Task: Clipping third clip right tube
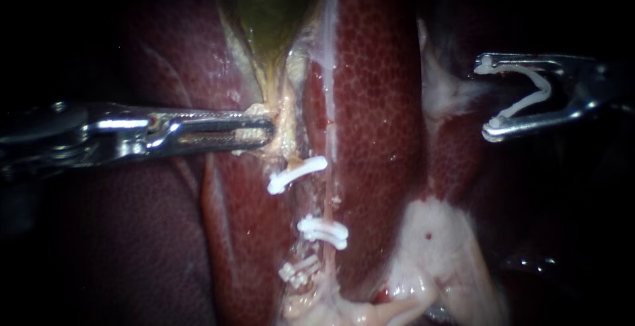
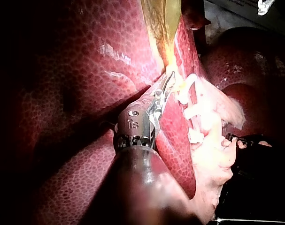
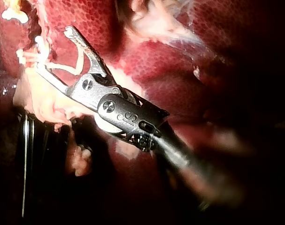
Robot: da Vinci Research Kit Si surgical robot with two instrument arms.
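Carrying a light open clip (image 1: 526, 104) in the right instrument's (image 1: 489, 98) wide-spread jaws, well apart from the soft, tear-prone right tube (image 1: 329, 194), likely best straddled on bare length, and clamping tissue (image 1: 283, 116) under the gallbladder (image 1: 268, 15) in the left instrument's (image 1: 264, 127) jaws.

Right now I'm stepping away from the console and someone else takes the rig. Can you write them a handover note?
Left instrument: end effector shut on pale tissue just below the gallbladder.
Right instrument: end effector spread wide and holding a fresh clip, off to the side, clear of the tubes.
Done: upper clip, middle clip and lower clip sit across the tubes. I cannot tell which tube each one grips.
Left: carry the fresh clip to its tube and close it.
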